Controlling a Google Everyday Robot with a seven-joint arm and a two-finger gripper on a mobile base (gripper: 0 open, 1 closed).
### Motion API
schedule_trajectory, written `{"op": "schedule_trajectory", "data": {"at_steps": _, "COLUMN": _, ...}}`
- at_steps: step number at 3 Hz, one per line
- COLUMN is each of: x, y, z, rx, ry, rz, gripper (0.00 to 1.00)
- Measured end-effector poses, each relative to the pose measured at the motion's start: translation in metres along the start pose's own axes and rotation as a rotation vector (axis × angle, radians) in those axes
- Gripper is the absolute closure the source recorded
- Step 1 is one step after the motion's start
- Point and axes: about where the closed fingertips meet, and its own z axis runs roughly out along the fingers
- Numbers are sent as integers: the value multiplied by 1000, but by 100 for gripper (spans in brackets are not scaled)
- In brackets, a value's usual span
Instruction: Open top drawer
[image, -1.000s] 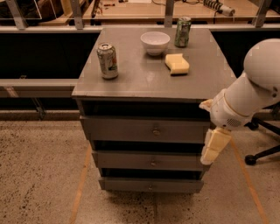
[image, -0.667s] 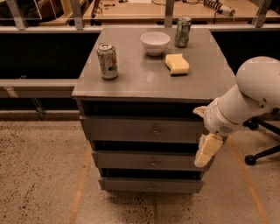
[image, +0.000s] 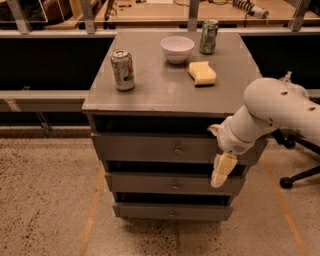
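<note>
The top drawer (image: 145, 148) is the widest grey front of the cabinet, just under the tabletop, and it sits flush and closed. Its small round metal knob (image: 178, 149) is at the centre. My gripper (image: 222, 170) is cream-coloured and hangs down from the white arm (image: 280, 112) in front of the drawer's right part. It is to the right of the knob and a little below it, apart from it. It overlaps the gap between the top and middle fronts.
Two narrower drawer fronts (image: 172, 184) (image: 172, 212) sit below, both closed. On the cabinet top (image: 155, 95) stand a silver can (image: 123, 70), a white bowl (image: 177, 48), a green can (image: 208, 36) and a yellow sponge (image: 202, 73). An office chair base (image: 300, 175) stands at the right.
The arm and gripper have moved left across the cabinet front, closer to the top drawer's knob. The drawer has not moved.
</note>
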Motion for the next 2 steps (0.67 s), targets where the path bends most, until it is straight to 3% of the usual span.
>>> {"op": "schedule_trajectory", "data": {"at_steps": 1, "x": 7, "y": -22, "z": 23, "rx": 7, "ry": 32, "rz": -36, "gripper": 1}}
{"op": "schedule_trajectory", "data": {"at_steps": 2, "x": 11, "y": -33, "z": 36, "rx": 0, "ry": 38, "rz": -55, "gripper": 23}}
